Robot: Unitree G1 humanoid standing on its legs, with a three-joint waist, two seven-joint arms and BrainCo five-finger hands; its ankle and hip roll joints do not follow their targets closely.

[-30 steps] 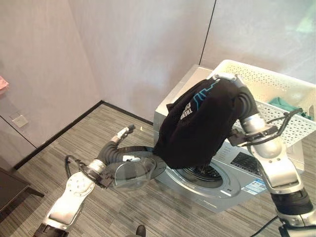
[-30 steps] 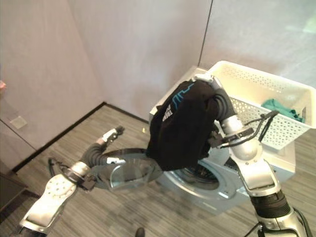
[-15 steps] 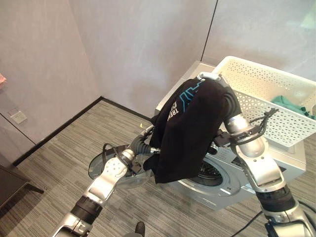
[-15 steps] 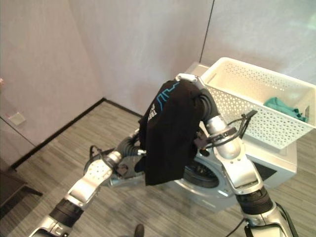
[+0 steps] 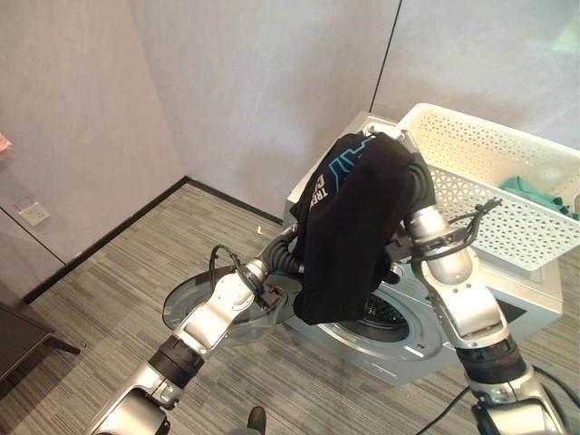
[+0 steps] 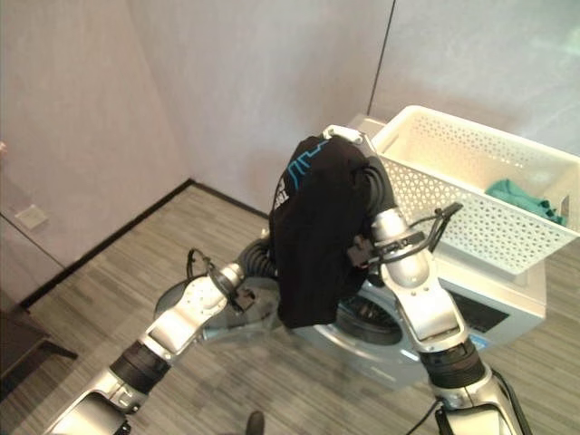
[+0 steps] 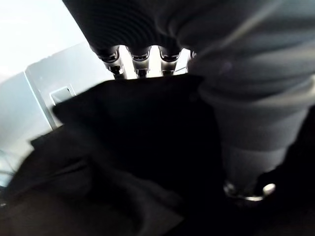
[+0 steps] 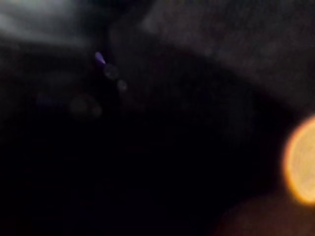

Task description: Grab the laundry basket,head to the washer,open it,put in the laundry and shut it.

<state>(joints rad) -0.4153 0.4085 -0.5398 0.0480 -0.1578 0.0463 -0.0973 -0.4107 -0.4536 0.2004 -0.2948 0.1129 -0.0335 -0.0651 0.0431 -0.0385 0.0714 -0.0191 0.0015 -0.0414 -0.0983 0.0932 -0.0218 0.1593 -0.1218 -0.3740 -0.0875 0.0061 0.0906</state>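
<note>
Black garment (image 5: 349,231) hangs off the right arm in front of the open washer (image 5: 426,317).
White perforated laundry basket (image 5: 507,195) sits on top of the washer, with a teal cloth (image 5: 535,193) lying inside at its far end. Washer door (image 5: 222,308) is swung open to the left, low over the striped floor (image 5: 109,299). Right robot hand (image 5: 390,138) is up by the near corner of the basket, wrapped under the black garment, its fingers closed and gripping it. Left robot hand (image 7: 140,56) reaches in at the garment's lower part beside the door; wrist view shows fingers going into the black cloth, tips hidden, so grip state can't be told.
</note>
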